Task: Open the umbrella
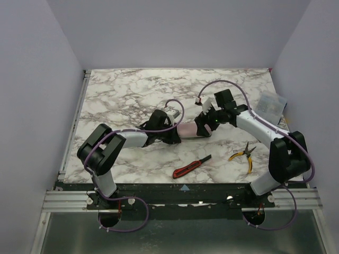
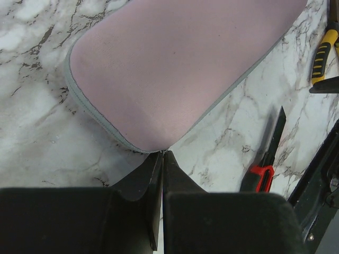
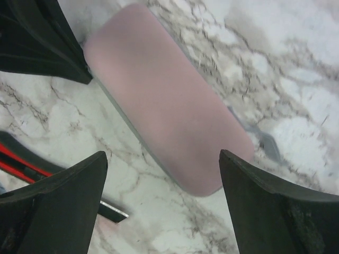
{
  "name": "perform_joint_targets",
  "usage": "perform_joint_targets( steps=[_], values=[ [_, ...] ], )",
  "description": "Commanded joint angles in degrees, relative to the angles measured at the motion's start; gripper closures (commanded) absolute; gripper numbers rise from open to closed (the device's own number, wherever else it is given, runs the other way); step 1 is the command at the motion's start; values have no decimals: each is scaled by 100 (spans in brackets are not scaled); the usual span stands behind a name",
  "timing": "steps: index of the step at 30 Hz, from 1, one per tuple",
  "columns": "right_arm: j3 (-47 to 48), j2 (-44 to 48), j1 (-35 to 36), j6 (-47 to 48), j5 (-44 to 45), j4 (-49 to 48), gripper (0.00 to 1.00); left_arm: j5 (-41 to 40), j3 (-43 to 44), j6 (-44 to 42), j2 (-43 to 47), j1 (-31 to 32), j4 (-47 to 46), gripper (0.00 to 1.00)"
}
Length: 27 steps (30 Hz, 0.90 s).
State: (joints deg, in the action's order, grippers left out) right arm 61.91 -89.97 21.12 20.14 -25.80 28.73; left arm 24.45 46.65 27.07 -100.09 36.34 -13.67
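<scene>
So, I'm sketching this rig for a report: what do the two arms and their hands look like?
The left arm and right arm have white links with bulky black joints. A lavender cable loops along each. The left hand and right hand are black, each with two tapered fingers.

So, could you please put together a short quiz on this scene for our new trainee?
1. True or false: the right claw hangs open over the umbrella.
2. What colour are the handles of the pliers? A) yellow B) green C) white
3. In one word, how do the jaws of the left claw stand?
Key: 1 true; 2 A; 3 shut, with the tips at the umbrella's edge.
</scene>
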Motion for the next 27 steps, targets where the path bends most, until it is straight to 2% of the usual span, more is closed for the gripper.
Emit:
perform_joint_targets(
  steps=[1,6,10,12,16,18,20,27],
  values=[
    [-106,59,179,1059,-65,-842,11,78,15,-61,-20,2,-142,98],
    [-549,36,499,2001,-168,-1237,12,54,10,-53,-57,-9,-153,98],
    [-853,-158,749,2304,338,-1530,13,45,2,-100,-44,-4,-76,98],
    [-898,-284,753,2354,513,-1576,18,-1,-37,-122,-5,-10,-53,98],
    [-1079,-412,752,2607,715,-1495,39,-10,-97,-149,57,-35,-4,100],
    [-1251,-374,751,2776,753,-1525,46,-54,-147,-164,103,-62,4,100],
    [-1400,-343,753,2902,807,-1579,51,-107,-196,-205,121,-114,41,100],
    [-1745,-413,748,3151,1038,-1667,55,-115,-256,-360,195,-280,303,100]
  ],
)
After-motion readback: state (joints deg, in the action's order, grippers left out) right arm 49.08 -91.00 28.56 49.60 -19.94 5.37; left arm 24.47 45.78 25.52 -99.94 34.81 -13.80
